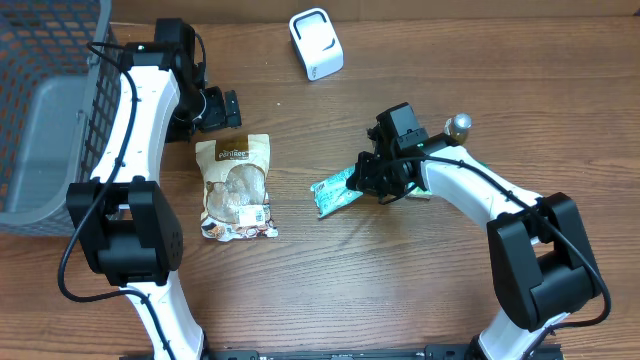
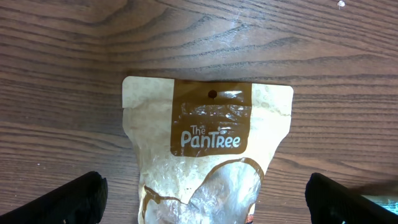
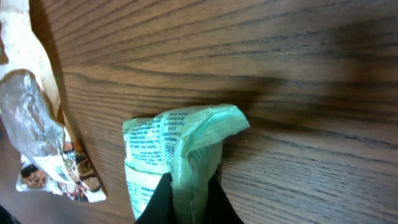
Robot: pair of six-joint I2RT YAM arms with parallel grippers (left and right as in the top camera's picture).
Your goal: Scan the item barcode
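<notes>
Green packet (image 1: pixel 333 192): clamped by right gripper (image 1: pixel 362 180), well apart from scanner (image 1: pixel 316 44).
Left gripper (image 1: pixel 222 108): spread wide, empty.
Next, likely: barcode is presented to scanner.

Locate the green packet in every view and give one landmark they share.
Overhead: the green packet lies at centre, pinched by the right gripper.
Right wrist: lower centre, rising from between the fingers.
Left wrist: not clearly in it.
Shared landmark: the brown Pantree pouch, left of centre overhead, filling the left wrist view, at the right wrist view's left edge.
</notes>
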